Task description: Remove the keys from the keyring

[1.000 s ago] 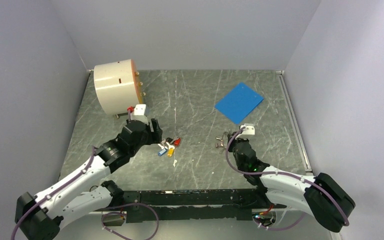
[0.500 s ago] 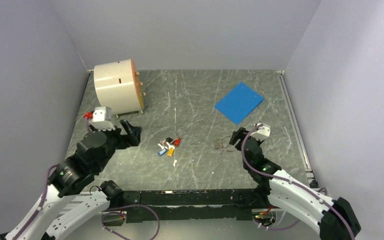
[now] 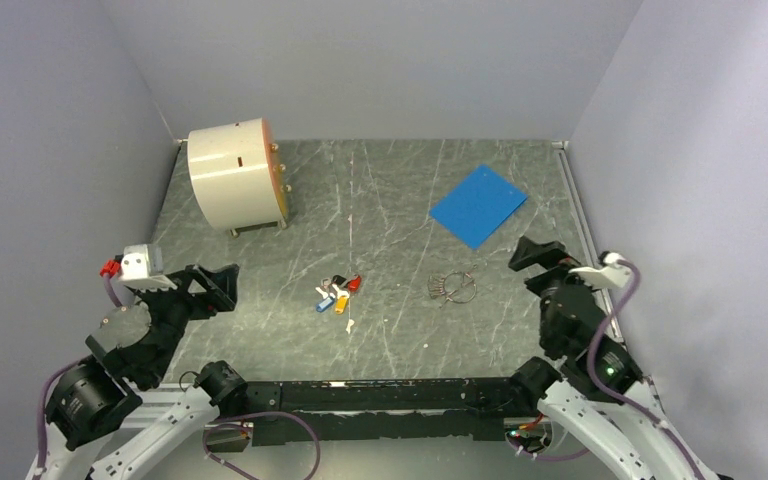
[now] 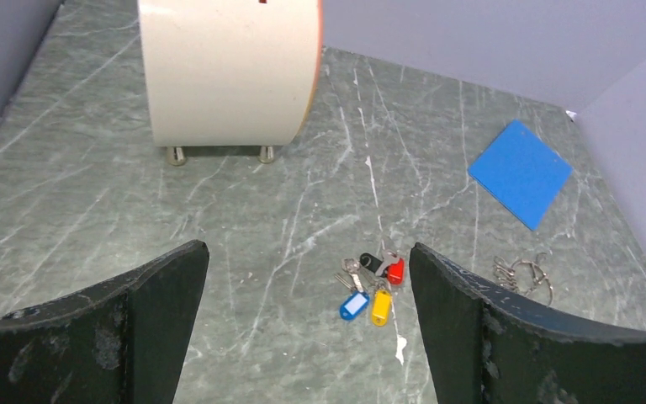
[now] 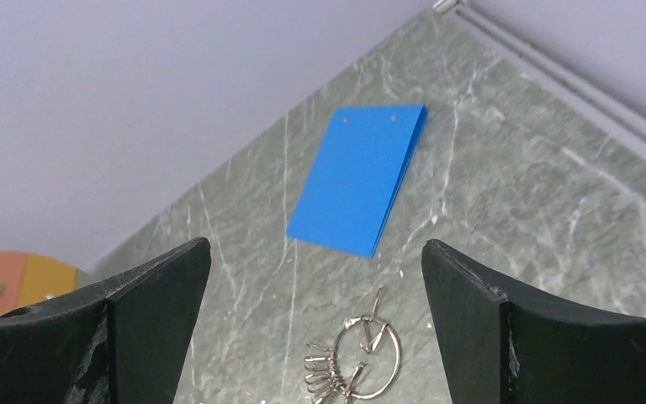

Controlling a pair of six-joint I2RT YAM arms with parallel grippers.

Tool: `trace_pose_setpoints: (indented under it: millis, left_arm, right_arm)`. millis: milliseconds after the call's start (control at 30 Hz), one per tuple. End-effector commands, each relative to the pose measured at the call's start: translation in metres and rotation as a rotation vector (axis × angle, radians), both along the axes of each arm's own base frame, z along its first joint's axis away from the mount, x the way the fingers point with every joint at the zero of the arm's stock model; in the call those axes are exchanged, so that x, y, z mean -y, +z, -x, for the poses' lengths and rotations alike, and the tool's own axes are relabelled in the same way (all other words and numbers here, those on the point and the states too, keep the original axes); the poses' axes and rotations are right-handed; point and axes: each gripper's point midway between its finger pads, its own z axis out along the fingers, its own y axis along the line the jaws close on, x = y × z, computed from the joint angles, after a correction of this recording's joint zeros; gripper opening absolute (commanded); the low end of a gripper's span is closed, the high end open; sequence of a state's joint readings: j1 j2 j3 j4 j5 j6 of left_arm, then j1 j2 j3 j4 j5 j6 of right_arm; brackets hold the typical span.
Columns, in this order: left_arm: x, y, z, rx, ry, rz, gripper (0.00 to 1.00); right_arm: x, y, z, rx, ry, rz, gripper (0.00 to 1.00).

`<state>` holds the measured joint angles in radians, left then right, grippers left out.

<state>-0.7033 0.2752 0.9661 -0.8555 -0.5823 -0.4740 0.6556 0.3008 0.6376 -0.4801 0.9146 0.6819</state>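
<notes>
Keys (image 3: 337,293) lie in a tight cluster near the middle of the table (image 3: 390,180), with red, orange-yellow, blue and dark tags touching one another. To their right, well apart from them, the keyring (image 3: 453,288) lies flat on the top. It is near the corner of the blue sheet (image 3: 478,205) but not touching it.

Your left gripper (image 3: 215,285) hangs over the near left of the table with its jaws wide apart and nothing between them. Your right gripper (image 3: 532,264) sits to the right of the keyring, also spread wide and empty.

Judgement: the tagged keys look to be off the keyring, so the step in hand is to check and then clear out.

- In the right wrist view, a fan of small metal pieces hangs on the keyring's left side. You cannot tell from here whether these are bare loops or untagged keys. Bring that camera closer before you call it finished.
- If any of them is a key, pin the bare side of the wire with one gripper and work the fan side with the other. Thin wire on a hard top will likely skid, so come down square and close slowly.
- Route both arms around the cluster. The tags look light, and a brush would probably scatter them.
- The white drum (image 3: 232,175) at far left is no obstacle.
</notes>
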Motion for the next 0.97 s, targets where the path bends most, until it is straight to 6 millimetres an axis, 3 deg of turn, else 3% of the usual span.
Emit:
trace_pose_setpoints:
  millis: [0, 167, 333, 467, 667, 933]
  left_arm:
    - [-0.019, 0.008, 0.005, 0.028, 0.063, -0.031, 0.94]
    - [-0.03, 0.011, 0.006, 0.047, 0.101, -0.057, 0.94]
    - [-0.032, 0.008, 0.003, 0.08, 0.125, -0.044, 0.94]
    - [-0.033, 0.002, -0.001, 0.099, 0.139, -0.059, 0.94]
    - [-0.045, -0.004, -0.003, 0.093, 0.215, -0.078, 0.94]
    - [-0.045, -0.009, -0.009, 0.097, 0.235, -0.122, 0.94]
  right_arm:
    - [0.028, 0.023, 0.024, -0.03, -0.043, 0.087, 0.99]
    - [0.043, 0.058, 0.04, 0.05, -0.026, 0.155, 0.99]
    - [0.062, 0.075, 0.053, 0.1, -0.069, 0.225, 0.99]
    - [0.069, 0.071, 0.053, 0.103, -0.108, 0.257, 0.99]
    - [0.058, 0.06, 0.041, 0.103, -0.083, 0.303, 0.99]
    - [0.052, 0.057, 0.037, 0.109, -0.063, 0.316, 0.99]
